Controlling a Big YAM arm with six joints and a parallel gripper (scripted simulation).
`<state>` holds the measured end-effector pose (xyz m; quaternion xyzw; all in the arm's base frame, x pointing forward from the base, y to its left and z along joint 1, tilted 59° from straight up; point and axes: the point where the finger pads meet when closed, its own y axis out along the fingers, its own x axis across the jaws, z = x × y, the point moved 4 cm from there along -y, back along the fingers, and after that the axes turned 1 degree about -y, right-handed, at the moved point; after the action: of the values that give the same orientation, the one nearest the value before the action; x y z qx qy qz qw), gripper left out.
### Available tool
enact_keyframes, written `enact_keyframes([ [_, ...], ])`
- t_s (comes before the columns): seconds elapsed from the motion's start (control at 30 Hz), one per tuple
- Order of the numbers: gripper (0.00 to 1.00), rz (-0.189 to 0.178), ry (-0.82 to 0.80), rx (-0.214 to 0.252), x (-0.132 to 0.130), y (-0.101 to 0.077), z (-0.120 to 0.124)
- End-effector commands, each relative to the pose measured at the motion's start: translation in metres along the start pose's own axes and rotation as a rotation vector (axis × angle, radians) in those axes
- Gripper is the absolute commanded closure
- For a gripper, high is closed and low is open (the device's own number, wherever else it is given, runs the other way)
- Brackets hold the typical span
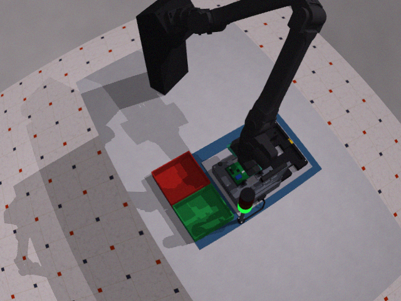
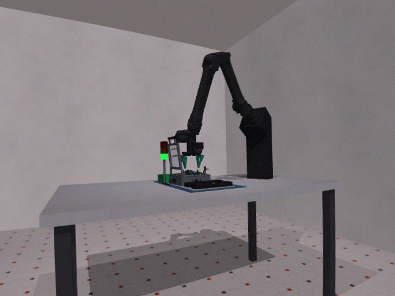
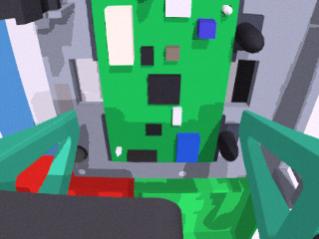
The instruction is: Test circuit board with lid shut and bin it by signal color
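The green circuit board [image 3: 166, 76] [image 1: 237, 173] lies face up on the tester's plate, its white connector [image 3: 120, 34] at the far end in the wrist view. Black posts [image 3: 250, 36] stand against its edges. The lid [image 2: 174, 156] stands raised. My gripper [image 3: 159, 120] is open and empty, its teal fingers [image 2: 191, 160] spread a little above the board, one on each side of it. The signal tower [image 1: 245, 202] shows green, as also in the exterior view [image 2: 163, 156]. The green bin [image 1: 203, 212] and the red bin [image 1: 181, 177] stand side by side next to the tester.
The black tray [image 2: 208, 184] lies on the blue mat [image 1: 259, 181] beside the tester, partly hidden by the arm. The arm's base column [image 2: 258, 143] stands at the table's far side.
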<state>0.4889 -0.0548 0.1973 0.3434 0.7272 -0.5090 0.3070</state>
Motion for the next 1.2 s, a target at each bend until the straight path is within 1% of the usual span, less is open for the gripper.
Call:
enact_keyframes([
  [0.0, 0.08, 0.015, -0.003, -0.018, -0.007, 0.013, -0.009],
  [0.17, 0.08, 0.014, -0.003, -0.018, -0.007, 0.025, -0.010],
  [0.2, 0.08, 0.028, -0.009, -0.020, -0.012, 0.021, -0.013],
  [0.27, 0.08, 0.028, -0.009, -0.020, -0.012, 0.021, -0.013],
  [0.3, 0.08, 0.048, -0.018, -0.023, -0.019, 0.015, -0.016],
  [0.4, 0.08, 0.040, -0.015, -0.021, -0.016, 0.019, -0.015],
  [0.53, 0.08, 0.031, -0.013, -0.021, -0.013, 0.020, -0.015],
  [1.17, 0.08, 0.032, -0.013, -0.021, -0.013, 0.019, -0.015],
])
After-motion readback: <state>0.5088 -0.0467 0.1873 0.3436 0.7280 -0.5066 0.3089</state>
